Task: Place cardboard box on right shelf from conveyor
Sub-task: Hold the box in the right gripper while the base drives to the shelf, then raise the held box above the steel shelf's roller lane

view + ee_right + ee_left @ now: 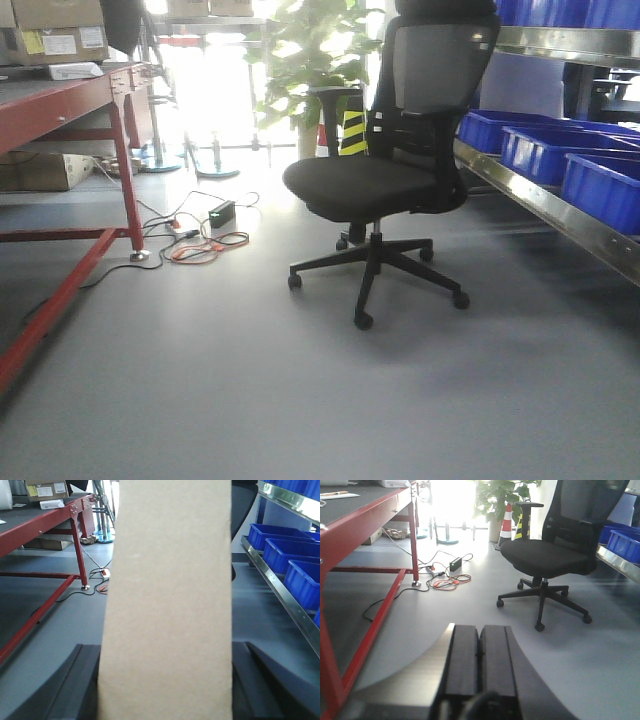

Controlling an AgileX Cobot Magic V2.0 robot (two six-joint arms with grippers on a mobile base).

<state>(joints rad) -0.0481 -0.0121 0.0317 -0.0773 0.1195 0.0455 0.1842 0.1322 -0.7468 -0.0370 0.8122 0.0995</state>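
Observation:
The cardboard box [167, 605], plain tan and held upright, fills the middle of the right wrist view. My right gripper [166, 650] is shut on it, with one dark finger [82, 680] on each side of the box. My left gripper [480, 630] is shut with nothing between its pads and hangs over bare grey floor. The right shelf [545, 205], shiny steel with a front lip, runs along the right edge of the front view and shows again as the shelf lip [280, 592] in the right wrist view. The conveyor is out of view. Neither gripper shows in the front view.
A black office chair [380, 185] stands on the floor ahead, close to the shelf. Blue bins [560, 150] sit on the shelf. A red-framed table [60, 100] lines the left side. Cables [200, 245] lie near its leg, with a plant [310, 60] behind.

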